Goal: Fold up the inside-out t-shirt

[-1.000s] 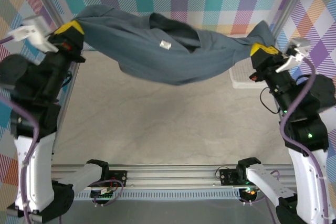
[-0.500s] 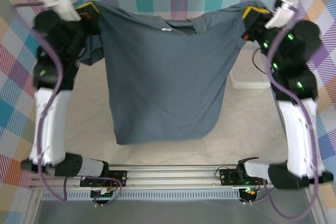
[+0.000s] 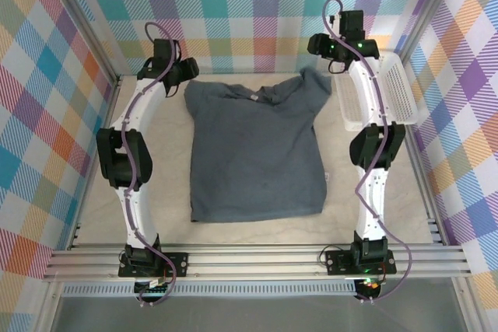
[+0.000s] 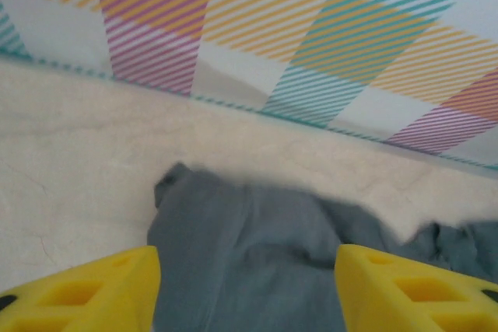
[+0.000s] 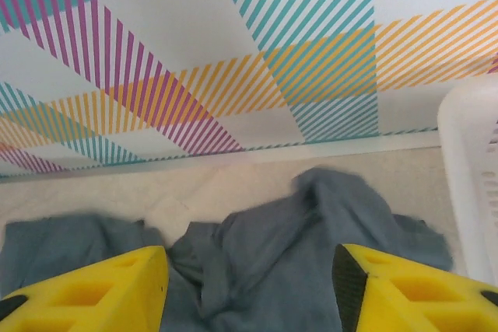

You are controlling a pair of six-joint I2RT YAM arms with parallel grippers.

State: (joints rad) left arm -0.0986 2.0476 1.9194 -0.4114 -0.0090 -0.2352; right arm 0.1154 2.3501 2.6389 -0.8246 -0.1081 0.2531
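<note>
The inside-out t-shirt (image 3: 257, 153), dark slate-grey, lies spread flat on the table with its collar toward the back wall and its hem toward the arm bases. My left gripper (image 3: 185, 78) hovers over the shirt's left shoulder. In the left wrist view its yellow fingers (image 4: 85, 293) stand wide apart, the left gripper (image 4: 247, 289) open above loose grey cloth (image 4: 257, 246). My right gripper (image 3: 330, 65) is over the right sleeve. In the right wrist view the right gripper (image 5: 249, 289) is open too, with rumpled shirt fabric (image 5: 311, 246) below and nothing pinched.
A white mesh basket (image 3: 381, 95) stands at the back right, just beside the right sleeve, its rim (image 5: 471, 169) close to my right gripper. The plaid back wall is directly behind both grippers. Bare table lies left, right and in front of the shirt.
The shirt, held hanging in the air by both shut grippers, now lies flat on the table. Both arms stretched toward the back wall and both grippers opened, letting go of the shoulders.
</note>
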